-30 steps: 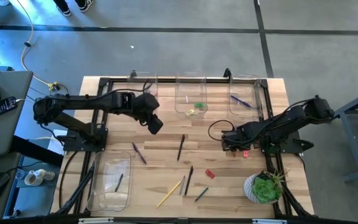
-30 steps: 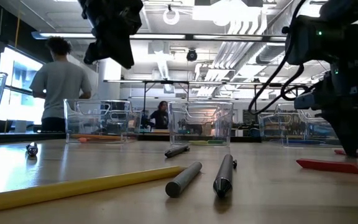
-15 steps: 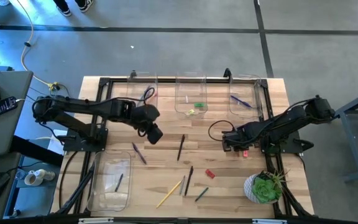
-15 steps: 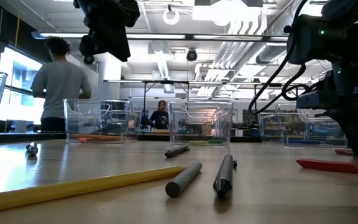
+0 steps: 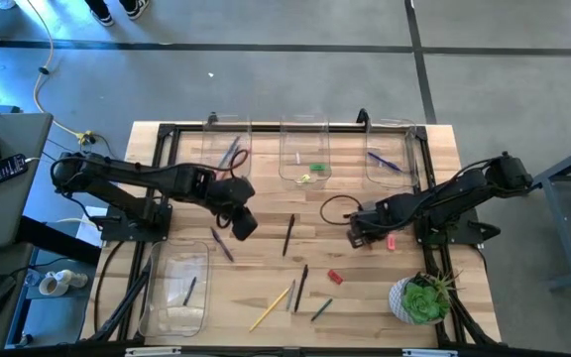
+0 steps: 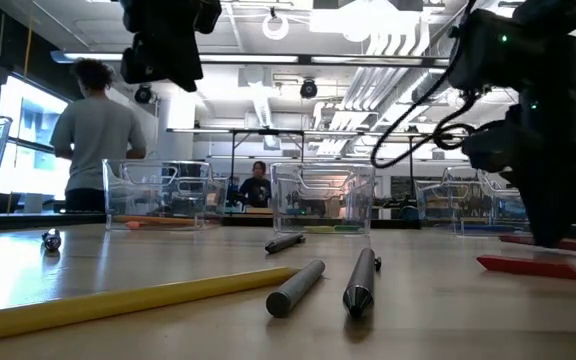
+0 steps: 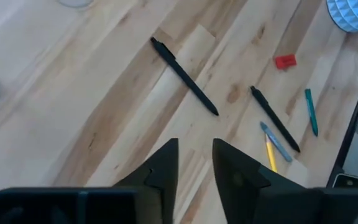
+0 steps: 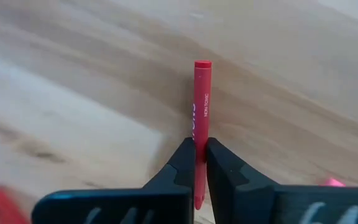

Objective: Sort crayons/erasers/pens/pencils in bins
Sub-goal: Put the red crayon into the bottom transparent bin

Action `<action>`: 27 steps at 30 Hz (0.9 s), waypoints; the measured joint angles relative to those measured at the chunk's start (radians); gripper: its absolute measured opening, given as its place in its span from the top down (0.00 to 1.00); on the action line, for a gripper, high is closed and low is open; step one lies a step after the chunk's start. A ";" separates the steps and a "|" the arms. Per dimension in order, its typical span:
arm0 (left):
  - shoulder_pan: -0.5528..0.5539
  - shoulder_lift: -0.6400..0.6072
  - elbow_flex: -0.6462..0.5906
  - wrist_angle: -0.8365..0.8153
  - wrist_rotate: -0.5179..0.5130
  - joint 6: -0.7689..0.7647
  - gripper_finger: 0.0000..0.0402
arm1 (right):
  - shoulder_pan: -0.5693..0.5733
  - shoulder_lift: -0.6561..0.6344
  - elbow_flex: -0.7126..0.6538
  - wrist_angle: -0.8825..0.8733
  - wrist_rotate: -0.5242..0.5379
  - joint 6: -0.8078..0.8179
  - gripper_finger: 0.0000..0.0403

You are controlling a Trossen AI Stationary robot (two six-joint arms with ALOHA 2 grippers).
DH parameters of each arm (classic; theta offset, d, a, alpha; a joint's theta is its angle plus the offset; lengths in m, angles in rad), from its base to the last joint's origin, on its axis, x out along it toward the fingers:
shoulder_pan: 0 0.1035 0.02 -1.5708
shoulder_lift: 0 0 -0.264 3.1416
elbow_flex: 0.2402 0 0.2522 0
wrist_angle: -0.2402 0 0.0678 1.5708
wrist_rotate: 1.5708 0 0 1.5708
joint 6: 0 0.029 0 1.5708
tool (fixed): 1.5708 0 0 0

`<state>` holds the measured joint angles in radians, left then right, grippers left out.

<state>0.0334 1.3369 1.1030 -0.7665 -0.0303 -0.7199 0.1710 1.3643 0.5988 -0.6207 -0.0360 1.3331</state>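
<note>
My right gripper is shut on a red crayon low over the right middle of the table. A pink eraser lies just to the right of it. My left gripper hangs open and empty above the bare wood left of centre, near a purple pen and a black pen. Three clear bins stand along the far edge. The left one holds thin sticks, the middle one green and yellow erasers. A longer bin sits at the near left. My right gripper pinches the red crayon at its near end between the two fingertips. The fingers point almost straight down and stand across the crayon, which lies about level. Whether the crayon is clear of the wood cannot be told.
Loose on the near middle of the table lie a yellow pencil, a dark pen, a teal stick and a red eraser. A potted plant stands at the near right. People move in the room behind.
My left gripper has drawn back from the far-left bin toward the table's near edge and now hangs over open wood. My right gripper has shifted a little toward the table's left.
</note>
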 joint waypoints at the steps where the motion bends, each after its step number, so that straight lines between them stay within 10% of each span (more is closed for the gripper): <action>1: -0.005 0.000 0.000 0.000 0.000 -0.003 0.75 | 0.000 0.000 0.000 0.032 -0.002 -0.023 0.99; 11: -0.060 0.000 0.000 0.065 -0.005 0.004 0.56 | 0.000 0.000 0.000 0.429 -0.035 -0.266 1.00; 27: -0.075 0.000 0.000 0.399 -0.039 0.104 0.54 | 0.000 -0.002 0.000 1.060 -0.047 -0.556 1.00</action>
<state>-0.0414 1.3365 1.1030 -0.3679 -0.0692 -0.6158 0.1711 1.3627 0.5991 0.4388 -0.0828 0.7772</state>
